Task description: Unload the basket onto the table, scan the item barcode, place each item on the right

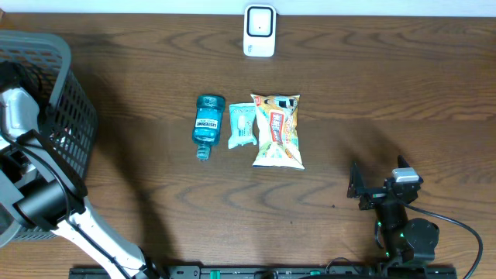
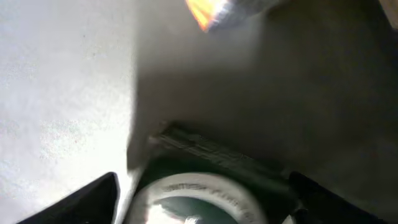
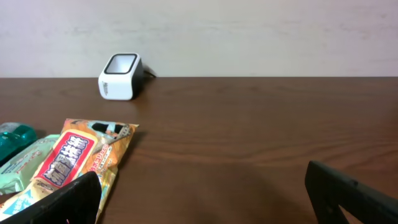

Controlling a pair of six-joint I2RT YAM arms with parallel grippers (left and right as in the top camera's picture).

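Observation:
The white barcode scanner [image 1: 260,31] stands at the table's far edge and also shows as the scanner [image 3: 121,76] in the right wrist view. My left arm [image 1: 23,155] reaches into the grey basket [image 1: 74,116]; its gripper is hidden in the overhead view. In the blurred left wrist view, the left gripper [image 2: 208,205] has its fingers [image 2: 93,199] wide apart on either side of a dark green, straight-edged pack [image 2: 199,190] with a round white ring printed on it. A bright gap shows beside the left finger. My right gripper [image 1: 355,186] hovers open and empty over the table's front right.
A blue mouthwash bottle [image 1: 209,124], a pale green packet [image 1: 242,124] and a yellow snack bag [image 1: 277,130] lie side by side mid-table. The snack bag [image 3: 74,162] lies just left of the right gripper. An orange-and-silver packet corner [image 2: 208,12] lies beyond the dark green pack.

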